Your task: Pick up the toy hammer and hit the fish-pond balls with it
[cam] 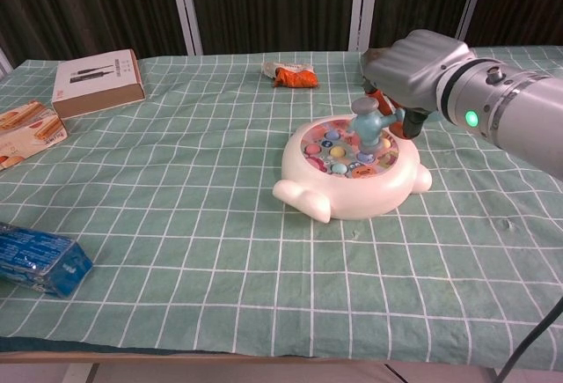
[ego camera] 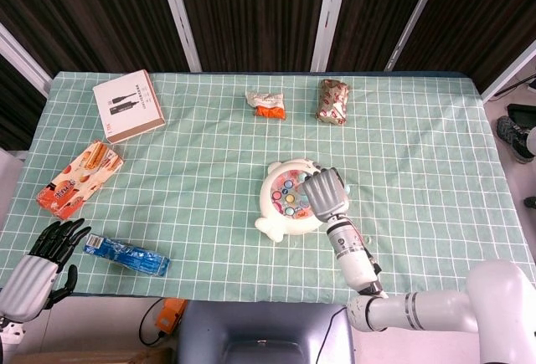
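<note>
The white fish-pond toy [ego camera: 275, 220] [cam: 347, 195] sits mid-table with coloured balls [ego camera: 289, 193] [cam: 338, 151] in its round well. My right hand [ego camera: 323, 193] [cam: 412, 67] grips the toy hammer [cam: 369, 121], whose light-blue head is down on the balls at the well's right side. In the head view the hand hides the hammer. My left hand [ego camera: 38, 265] hangs off the table's near left corner, fingers spread, holding nothing.
A blue packet [ego camera: 126, 256] [cam: 35, 260] lies near the front left edge. An orange snack box [ego camera: 79, 178], a white box [ego camera: 128, 105] [cam: 98, 81], an orange-white packet [ego camera: 266, 105] [cam: 295, 74] and a brown packet [ego camera: 332, 100] lie around the back and left.
</note>
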You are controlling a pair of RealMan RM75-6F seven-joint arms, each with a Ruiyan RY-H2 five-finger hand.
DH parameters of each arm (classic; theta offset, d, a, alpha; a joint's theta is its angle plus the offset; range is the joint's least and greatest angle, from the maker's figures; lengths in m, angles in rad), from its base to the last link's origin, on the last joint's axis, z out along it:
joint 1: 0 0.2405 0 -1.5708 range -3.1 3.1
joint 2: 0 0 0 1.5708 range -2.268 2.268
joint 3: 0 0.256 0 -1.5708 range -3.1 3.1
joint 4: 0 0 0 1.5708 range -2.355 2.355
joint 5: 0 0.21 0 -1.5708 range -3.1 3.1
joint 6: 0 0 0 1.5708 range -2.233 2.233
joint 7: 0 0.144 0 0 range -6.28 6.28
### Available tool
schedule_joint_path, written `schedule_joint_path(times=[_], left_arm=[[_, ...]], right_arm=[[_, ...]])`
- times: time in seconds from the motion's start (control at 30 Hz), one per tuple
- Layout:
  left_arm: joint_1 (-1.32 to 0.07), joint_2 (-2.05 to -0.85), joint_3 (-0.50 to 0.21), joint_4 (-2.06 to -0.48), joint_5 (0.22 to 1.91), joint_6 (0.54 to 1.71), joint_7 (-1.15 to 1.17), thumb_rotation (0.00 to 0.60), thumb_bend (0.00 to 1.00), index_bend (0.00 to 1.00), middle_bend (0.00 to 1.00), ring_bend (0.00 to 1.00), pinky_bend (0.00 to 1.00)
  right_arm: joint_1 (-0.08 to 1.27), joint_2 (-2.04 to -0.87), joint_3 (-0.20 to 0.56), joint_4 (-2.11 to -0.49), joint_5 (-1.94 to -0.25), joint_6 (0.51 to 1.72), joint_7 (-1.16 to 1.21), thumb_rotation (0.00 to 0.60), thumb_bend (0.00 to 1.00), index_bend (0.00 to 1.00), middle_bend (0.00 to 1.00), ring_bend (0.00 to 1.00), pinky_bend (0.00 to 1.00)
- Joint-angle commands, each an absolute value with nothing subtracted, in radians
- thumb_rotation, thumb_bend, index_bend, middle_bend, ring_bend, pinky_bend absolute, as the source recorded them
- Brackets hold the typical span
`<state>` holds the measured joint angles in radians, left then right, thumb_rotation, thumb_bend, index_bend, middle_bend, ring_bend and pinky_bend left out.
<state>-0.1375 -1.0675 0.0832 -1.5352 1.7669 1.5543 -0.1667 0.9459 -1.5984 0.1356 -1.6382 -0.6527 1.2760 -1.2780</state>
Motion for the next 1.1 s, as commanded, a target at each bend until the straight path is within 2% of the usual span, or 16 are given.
schedule_joint_path(times=[0.03,0.4,0.77,1.1], left_arm=[[-0.137,-1.067,0.083,-1.535,1.766,1.555,-0.167,0.6,0.71,0.0,0.0,0.0,0.0],[-0.139,-1.066,0.082,-1.535,1.763,1.552,-0.172,0.6,0.71,0.0,0.0,0.0,0.0],[-0.139,-1.062,0.08,-1.532,1.76,1.553,-0.185,0.6,0.71,0.0,0.0,0.0,0.0],[-0.139,-1.063,0.08,-1.532,1.759,1.553,-0.184,0.6,0.71,0.0,0.0,0.0,0.0]], right_arm=[[0.945,-1.595,0.14,-1.641,-0.657,1.28,-1.27,0.6,0.64,0.94,0.62,0.68,0.74],[0.954,-1.618,0.181,-1.578,-0.74,1.317,-1.2,0.6,0.64,0.94,0.62,0.68,0.73],[0.97,-1.677,0.179,-1.482,-0.703,1.296,-1.253,0.6,0.64,0.93,0.62,0.68,0.73],[0.97,-1.684,0.175,-1.472,-0.669,1.283,-1.292,0.6,0.64,0.93,0.62,0.68,0.73]])
